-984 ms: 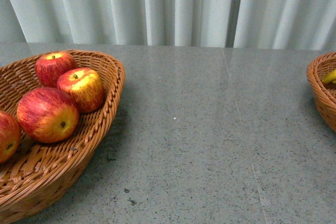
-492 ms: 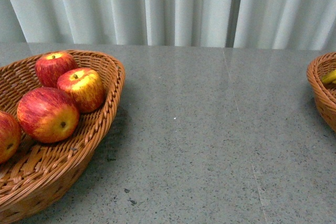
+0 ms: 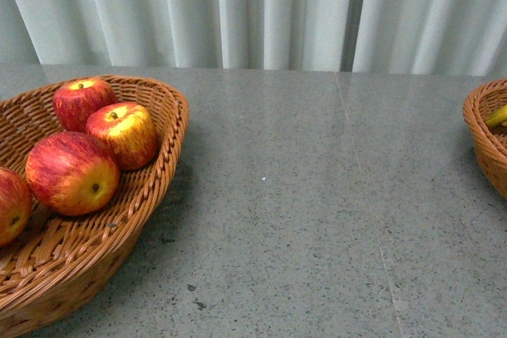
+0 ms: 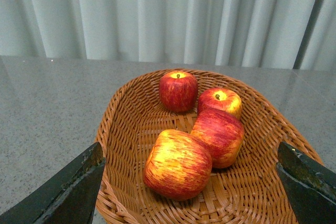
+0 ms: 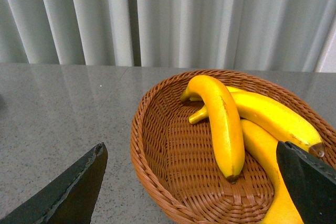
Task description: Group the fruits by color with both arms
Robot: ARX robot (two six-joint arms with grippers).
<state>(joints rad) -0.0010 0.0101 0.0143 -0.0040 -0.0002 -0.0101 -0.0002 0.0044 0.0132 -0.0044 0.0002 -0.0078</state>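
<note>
Four red apples streaked with yellow (image 3: 73, 172) lie together in a wicker basket (image 3: 146, 195) at nine o'clock on the grey speckled tabletop (image 3: 301, 195). Bananas (image 5: 223, 121) fill a second wicker basket (image 5: 157, 166) at three o'clock, well apart from the first. The left hand (image 4: 191, 190) hangs over the apples, fingers spread and holding nothing. The right hand (image 5: 191, 192) hangs likewise spread over the bananas.

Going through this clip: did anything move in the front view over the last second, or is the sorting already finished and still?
Nothing visibly changed. The four apples lie in the left basket as before, the right basket sits at the edge, and the table between them is the same. Neither arm enters the front view.
</note>
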